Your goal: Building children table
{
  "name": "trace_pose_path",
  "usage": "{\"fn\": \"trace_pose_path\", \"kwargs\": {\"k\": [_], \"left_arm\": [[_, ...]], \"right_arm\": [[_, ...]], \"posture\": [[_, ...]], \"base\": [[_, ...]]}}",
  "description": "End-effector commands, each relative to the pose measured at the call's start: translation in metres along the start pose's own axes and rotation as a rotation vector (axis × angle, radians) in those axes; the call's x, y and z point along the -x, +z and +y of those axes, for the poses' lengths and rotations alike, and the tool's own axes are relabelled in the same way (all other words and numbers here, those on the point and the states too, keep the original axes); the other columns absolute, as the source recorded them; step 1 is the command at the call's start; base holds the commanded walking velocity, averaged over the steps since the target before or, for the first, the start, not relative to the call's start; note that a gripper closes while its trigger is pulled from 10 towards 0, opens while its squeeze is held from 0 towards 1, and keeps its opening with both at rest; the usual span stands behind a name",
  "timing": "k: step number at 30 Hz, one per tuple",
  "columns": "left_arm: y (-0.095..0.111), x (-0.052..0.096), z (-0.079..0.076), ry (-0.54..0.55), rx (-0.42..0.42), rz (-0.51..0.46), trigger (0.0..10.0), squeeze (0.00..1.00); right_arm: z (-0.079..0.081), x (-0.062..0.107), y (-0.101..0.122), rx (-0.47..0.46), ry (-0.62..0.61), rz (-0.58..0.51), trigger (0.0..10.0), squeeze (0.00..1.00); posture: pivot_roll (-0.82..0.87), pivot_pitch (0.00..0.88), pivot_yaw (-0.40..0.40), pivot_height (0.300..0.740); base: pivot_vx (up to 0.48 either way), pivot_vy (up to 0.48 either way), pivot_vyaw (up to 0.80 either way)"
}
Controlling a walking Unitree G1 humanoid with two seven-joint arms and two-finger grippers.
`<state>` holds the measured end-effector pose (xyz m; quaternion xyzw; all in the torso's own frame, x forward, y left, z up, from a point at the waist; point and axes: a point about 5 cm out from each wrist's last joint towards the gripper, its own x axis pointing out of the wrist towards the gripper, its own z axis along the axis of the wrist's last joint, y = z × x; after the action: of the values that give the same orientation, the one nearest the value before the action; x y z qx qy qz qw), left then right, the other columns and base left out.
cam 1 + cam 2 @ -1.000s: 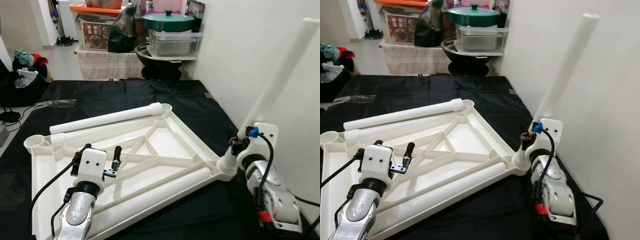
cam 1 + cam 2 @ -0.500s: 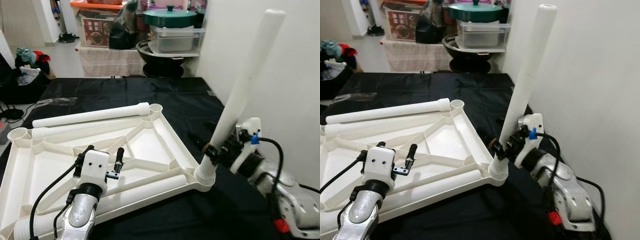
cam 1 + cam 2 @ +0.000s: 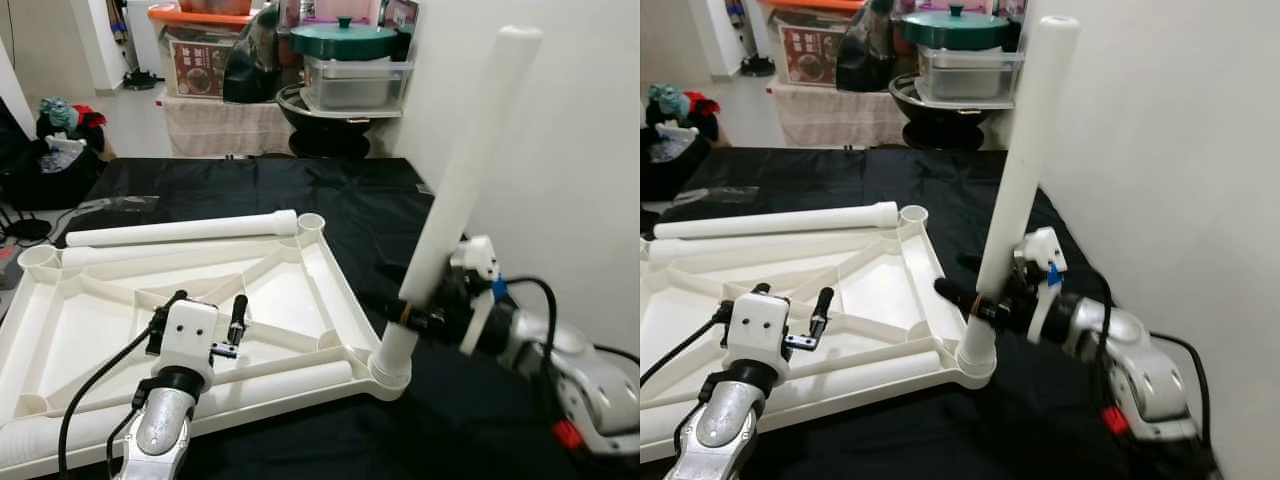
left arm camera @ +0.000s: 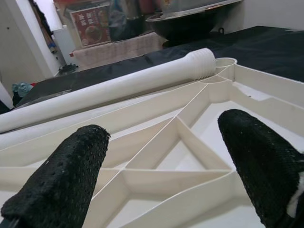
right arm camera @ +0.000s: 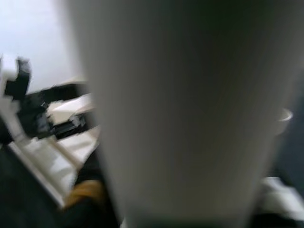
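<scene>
- A black cloth [image 3: 300, 190] covers a table beside a white wall [image 3: 590, 150]; at the far end sit a green-lidded pot [image 3: 343, 42], a metal tray [image 3: 356, 85] and an orange-lidded box [image 3: 195, 55].
- The white plastic tabletop [image 3: 300, 275] lies upside down on the cloth, its ribs facing up.
- One white leg [image 3: 455, 200] stands upright, tilted slightly, in the near right corner socket [image 3: 388, 368].
- The right pincer [image 3: 415, 318] is pinching this leg low down, just above the socket.
- Three more legs lie flat: two [image 3: 180, 230] along the far edge, one [image 3: 290, 378] along the near edge.
- The left pincer [image 3: 208, 318] hovers over the tabletop's ribs, fingers [image 4: 259, 161] spread, holding nothing.
</scene>
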<state>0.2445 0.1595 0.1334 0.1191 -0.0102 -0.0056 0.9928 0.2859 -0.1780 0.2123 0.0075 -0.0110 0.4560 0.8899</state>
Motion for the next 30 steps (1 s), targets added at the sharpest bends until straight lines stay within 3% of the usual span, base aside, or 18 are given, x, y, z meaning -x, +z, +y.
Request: {"fn": "trace_pose_path", "kwargs": {"k": [1, 4, 18, 20, 25, 29, 30], "left_arm": [[0.0, 0.001, -0.001, -0.004, -0.01, 0.008, 10.0, 0.0], [-0.001, 0.0, -0.001, -0.009, -0.011, 0.01, 10.0, 0.0], [-0.002, 0.0, -0.001, -0.021, -0.007, 0.014, 10.0, 0.0], [-0.002, 0.001, -0.001, -0.017, -0.008, 0.015, 10.0, 0.0], [-0.002, 0.0, 0.0, -0.015, -0.008, 0.015, 10.0, 0.0], [-0.004, 0.002, 0.0, -0.014, -0.012, 0.018, 10.0, 0.0], [-0.004, 0.002, 0.0, -0.014, -0.012, 0.018, 10.0, 0.0]], "right_arm": [[-0.008, 0.002, 0.005, 0.022, -0.044, -0.013, 0.0, 0.0], [-0.014, 0.005, 0.003, 0.026, -0.126, -0.01, 0.0, 0.0], [-0.014, 0.008, -0.009, 0.011, -0.264, 0.008, 0.0, 0.0], [-0.021, 0.009, -0.017, 0.009, -0.445, 0.05, 0.0, 0.0], [-0.024, 0.01, -0.02, 0.007, -0.52, 0.066, 0.0, 0.0], [-0.021, 0.012, -0.039, -0.051, -0.793, 0.095, 0.0, 0.0], [-0.021, 0.012, -0.039, -0.051, -0.793, 0.095, 0.0, 0.0]], "posture": [[0.11, 0.0, -0.099, 0.74], [0.1, 0.0, -0.094, 0.74], [0.09, 0.0, -0.088, 0.74], [0.09, 0.0, -0.092, 0.74], [0.09, 0.0, -0.092, 0.74], [0.1, 0.0, -0.086, 0.74], [0.1, 0.0, -0.086, 0.74]], "base": [[0.0, 0.0, 0.0], [0.0, 0.0, 0.0], [0.0, 0.0, 0.0], [0.0, 0.0, 0.0], [0.0, 0.0, 0.0], [0.0, 0.0, 0.0], [0.0, 0.0, 0.0]]}}
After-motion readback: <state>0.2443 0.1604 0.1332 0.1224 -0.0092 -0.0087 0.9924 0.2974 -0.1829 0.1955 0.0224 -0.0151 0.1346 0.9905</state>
